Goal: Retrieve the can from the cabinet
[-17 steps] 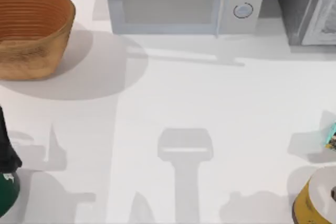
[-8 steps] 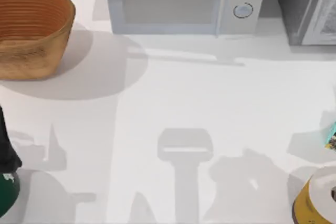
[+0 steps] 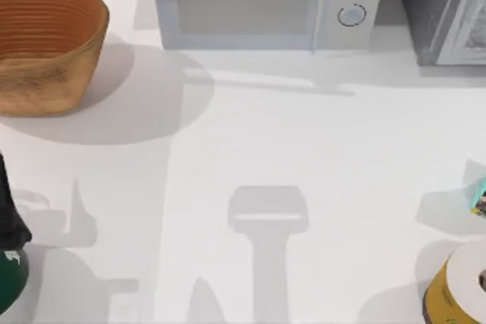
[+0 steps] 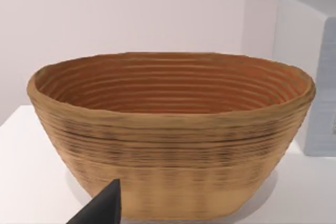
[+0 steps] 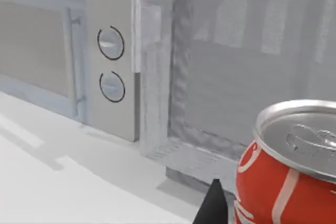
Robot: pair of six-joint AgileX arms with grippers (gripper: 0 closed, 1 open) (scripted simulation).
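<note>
Handling: the can [image 5: 287, 171] looked light, rigid, smooth-sided; best gripped mid-body.
Can: held just before the cabinet [image 5: 252, 66], in the right gripper [image 5: 212, 205].
Jaws: couldn't tell how wide, either arm.

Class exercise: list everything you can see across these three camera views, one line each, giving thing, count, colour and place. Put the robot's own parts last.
Basket: 1, brown wicker, table's far left corner.
Microwave: 1, pale grey with two round knobs, far edge, centre.
Cabinet: 1, grey, far right corner.
Can: 1, red with silver top, close in the right wrist view, in front of the cabinet.
Yellow-and-white round thing: 1, near right corner, cut off by the edge.
Teal thing: 1, right edge, mostly cut off.
Green-and-black thing: 1, near left edge, partly cut off.
Table: 1, white.
Left fingertip: 1, black, before the basket.
Right fingertip: 1, black, beside the can.
</note>
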